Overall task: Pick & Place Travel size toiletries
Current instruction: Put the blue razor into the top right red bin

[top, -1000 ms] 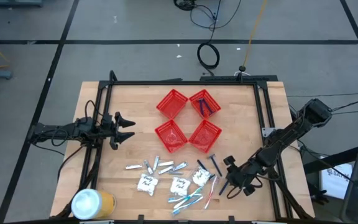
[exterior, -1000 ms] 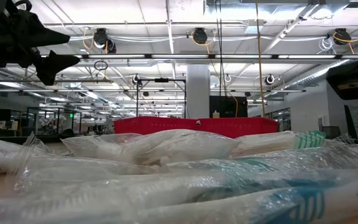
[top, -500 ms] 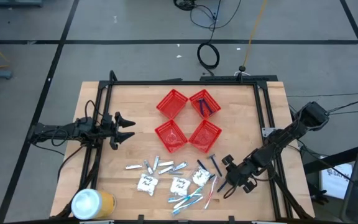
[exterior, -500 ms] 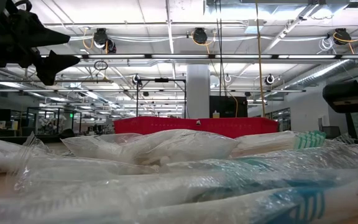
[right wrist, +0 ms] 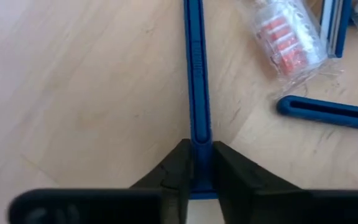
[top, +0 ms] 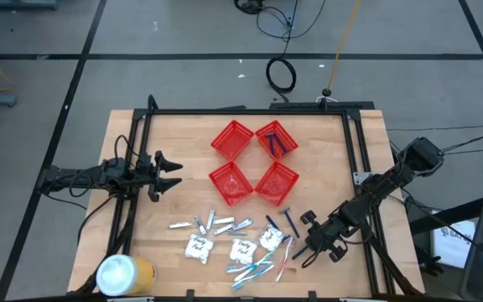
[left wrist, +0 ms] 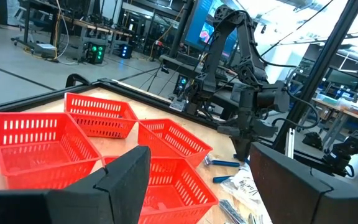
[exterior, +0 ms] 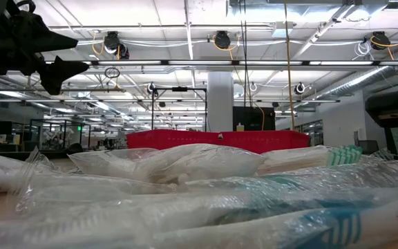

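Lying on the wooden table (top: 166, 134), near its front edge, is a scatter of travel size toiletries (top: 241, 239): small white sachets (top: 197, 247), little silvery nail clippers, pastel toothbrushes (top: 254, 268) in clear wrap, and dark blue razors.

Right gripper (right wrist: 196, 163): low over the table at the right end of the scatter, fingers clamped together on the handle of one dark blue razor (right wrist: 197, 93), which lies flat on the wood. Just beside it, a red-bristled toothbrush head in clear wrap (right wrist: 286, 37) and a second blue razor handle (right wrist: 328, 111).

Left gripper (top: 171, 169): raised over the table's left side, well apart from the toiletries, fingers spread wide and holding nothing.

Four red mesh baskets (top: 254, 164): grouped at the table's middle, toward the back. The back right basket (top: 276, 140) holds dark blue razors; the front left basket (top: 230, 183) is empty.

Yellow can with white lid (top: 124, 274): upright at the front left corner.

Low view: wrapped toothbrushes (exterior: 206, 207) fill the foreground, with the red baskets behind them.
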You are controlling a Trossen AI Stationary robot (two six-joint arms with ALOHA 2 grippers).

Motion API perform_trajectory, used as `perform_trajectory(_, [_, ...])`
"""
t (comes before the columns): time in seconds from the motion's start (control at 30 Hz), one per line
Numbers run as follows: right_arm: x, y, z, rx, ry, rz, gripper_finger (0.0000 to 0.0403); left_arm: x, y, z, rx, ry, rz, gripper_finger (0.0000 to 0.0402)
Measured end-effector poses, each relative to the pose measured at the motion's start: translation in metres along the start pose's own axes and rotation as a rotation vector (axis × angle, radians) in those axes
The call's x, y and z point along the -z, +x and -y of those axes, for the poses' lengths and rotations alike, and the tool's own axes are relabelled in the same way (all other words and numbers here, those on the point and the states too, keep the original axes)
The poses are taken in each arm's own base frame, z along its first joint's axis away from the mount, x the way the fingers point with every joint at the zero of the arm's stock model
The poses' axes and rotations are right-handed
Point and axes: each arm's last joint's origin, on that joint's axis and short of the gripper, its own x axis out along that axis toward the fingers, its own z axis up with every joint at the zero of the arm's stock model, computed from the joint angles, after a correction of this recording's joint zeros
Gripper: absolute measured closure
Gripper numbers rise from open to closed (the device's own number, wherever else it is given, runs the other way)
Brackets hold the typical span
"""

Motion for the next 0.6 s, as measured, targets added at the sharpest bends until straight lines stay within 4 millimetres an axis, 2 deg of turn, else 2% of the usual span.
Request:
perform_trajectory(0.1, [0.000,0.000,0.000,-0.001,0.026,0.000,0.0382,0.000,0.000,0.000,0.000,0.000,0.000,0.0131])
perform_trajectory(0.33, [0.000,-0.004,0.000,0.001,0.099,0.017,0.0375,0.000,0.000,0.000,0.000,0.000,0.000,0.0131])
perform_trajectory(0.43, [-0.001,-0.012,0.000,0.009,0.106,0.044,0.0369,0.000,0.000,0.000,0.000,0.000,0.000,0.0131])
perform_trajectory(0.6, [-0.003,-0.034,0.001,0.017,0.121,0.134,0.0382,0.000,0.000,0.000,0.000,0.000,0.000,0.0131])
